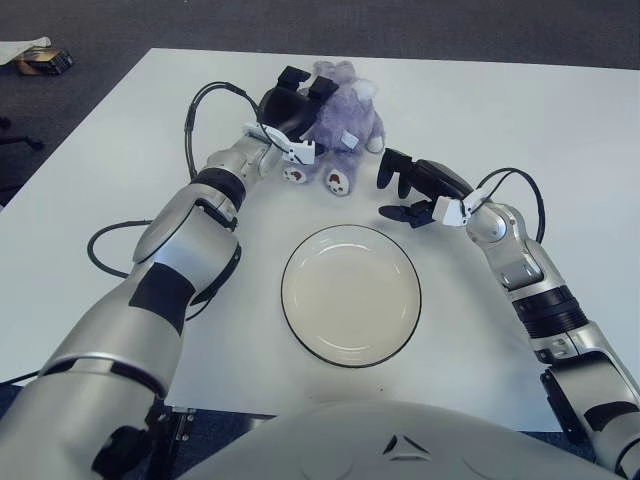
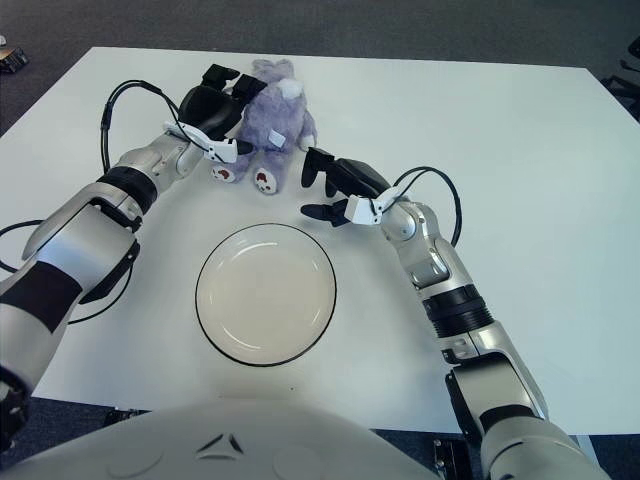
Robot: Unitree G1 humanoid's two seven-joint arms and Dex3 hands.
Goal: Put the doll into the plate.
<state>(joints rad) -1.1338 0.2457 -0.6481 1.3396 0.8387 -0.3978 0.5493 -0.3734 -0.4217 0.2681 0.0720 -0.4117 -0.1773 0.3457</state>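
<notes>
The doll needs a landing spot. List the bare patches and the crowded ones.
Free: the plate, with nothing in it, and the table right of the right hand. Crowded: the far centre, where the left hand is against the doll.

Fuzzy lilac-purple plush doll (image 1: 345, 118) w/ small ears, white muzzle, cream foot pads w/ dark red marks. Sits upright on the white table, feet pointing toward the robot, at the far side of the plate & apart from it. A white tag shows on its front. Its right flank is covered by black fingers, so that side is partly hidden.

Round cream-white ceramic plate (image 1: 351, 294) w/ thin dark rim: lies flat, right way up, nothing in it, nearer the robot than the doll, roughly centred before the torso.
</notes>
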